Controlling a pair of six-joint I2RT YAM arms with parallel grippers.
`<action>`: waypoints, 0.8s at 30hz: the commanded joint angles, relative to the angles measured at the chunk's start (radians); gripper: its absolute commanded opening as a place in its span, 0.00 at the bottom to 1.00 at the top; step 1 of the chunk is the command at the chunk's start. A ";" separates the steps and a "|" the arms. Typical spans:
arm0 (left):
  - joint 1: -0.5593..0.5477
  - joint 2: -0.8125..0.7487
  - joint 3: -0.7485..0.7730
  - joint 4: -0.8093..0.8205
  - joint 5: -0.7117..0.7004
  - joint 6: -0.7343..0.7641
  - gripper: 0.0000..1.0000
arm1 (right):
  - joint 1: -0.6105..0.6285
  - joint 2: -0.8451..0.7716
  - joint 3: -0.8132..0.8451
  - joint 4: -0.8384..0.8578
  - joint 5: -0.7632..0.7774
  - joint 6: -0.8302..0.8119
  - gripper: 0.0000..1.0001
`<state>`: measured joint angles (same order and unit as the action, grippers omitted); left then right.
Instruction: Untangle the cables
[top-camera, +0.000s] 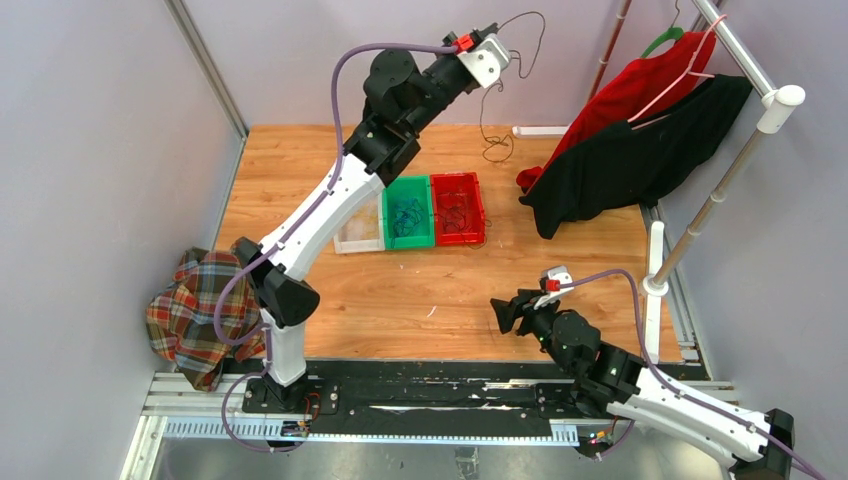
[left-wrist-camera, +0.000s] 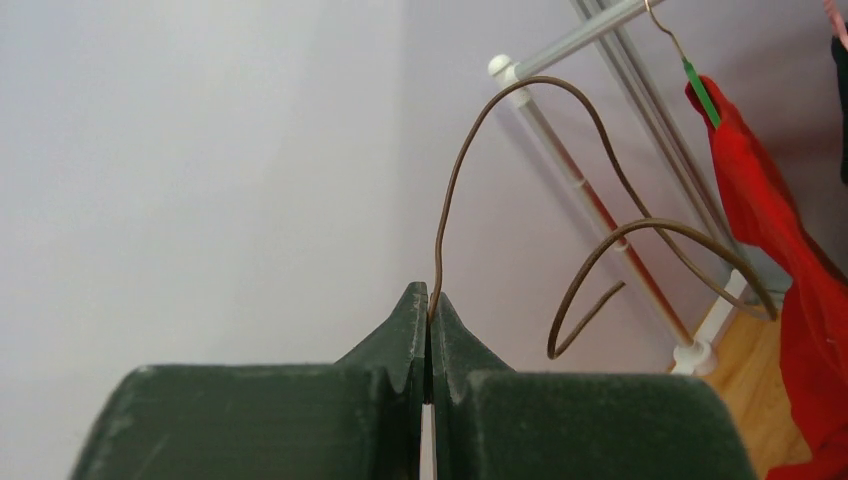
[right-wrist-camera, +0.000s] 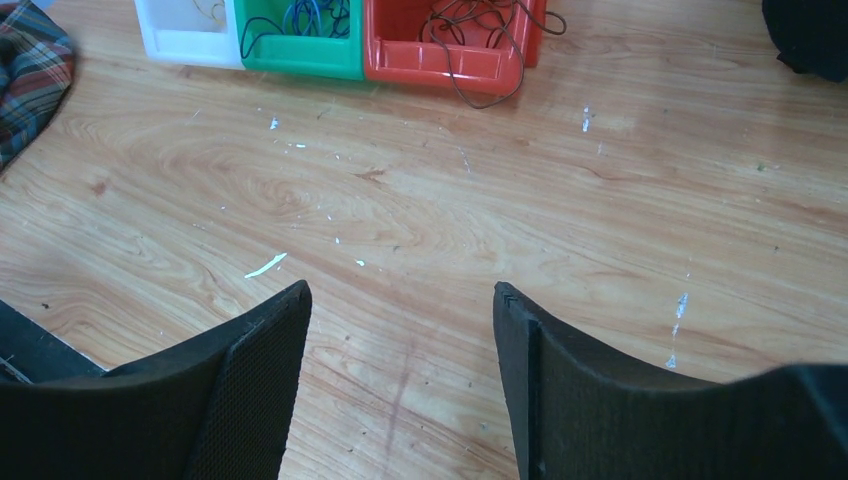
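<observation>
My left gripper (top-camera: 512, 55) is raised high at the back of the table and is shut on a thin brown cable (left-wrist-camera: 470, 160). The cable loops above the fingertips and hangs down (top-camera: 484, 105) to a small tangle (top-camera: 497, 150) on the wood. My right gripper (top-camera: 500, 313) is open and empty, low over bare wood near the front; its fingertips (right-wrist-camera: 290, 310) frame nothing. Blue cables (top-camera: 408, 213) lie in the green bin (top-camera: 407, 240) and dark cables (top-camera: 455, 212) in the red bin (top-camera: 458, 238). One dark cable hangs over the red bin's front (right-wrist-camera: 480, 90).
A clear white bin (top-camera: 358, 232) stands left of the green one. A plaid cloth (top-camera: 195, 305) lies at the left edge. Red and black garments (top-camera: 640, 130) hang on a rack (top-camera: 770, 95) at the right. White specks (right-wrist-camera: 265, 265) lie on the wood.
</observation>
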<state>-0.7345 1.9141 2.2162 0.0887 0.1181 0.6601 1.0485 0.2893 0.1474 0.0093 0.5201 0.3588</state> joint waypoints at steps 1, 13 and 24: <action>0.000 -0.016 -0.022 0.072 0.018 -0.021 0.00 | -0.010 0.001 0.017 0.020 -0.004 -0.002 0.66; 0.001 -0.088 -0.255 0.048 -0.021 0.079 0.00 | -0.010 -0.043 0.013 -0.021 0.016 0.003 0.66; 0.002 -0.110 -0.393 -0.036 -0.061 0.168 0.01 | -0.010 -0.051 0.017 -0.046 0.042 -0.007 0.66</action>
<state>-0.7345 1.8664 1.8439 0.0891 0.0826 0.7757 1.0485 0.2474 0.1474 -0.0277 0.5270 0.3588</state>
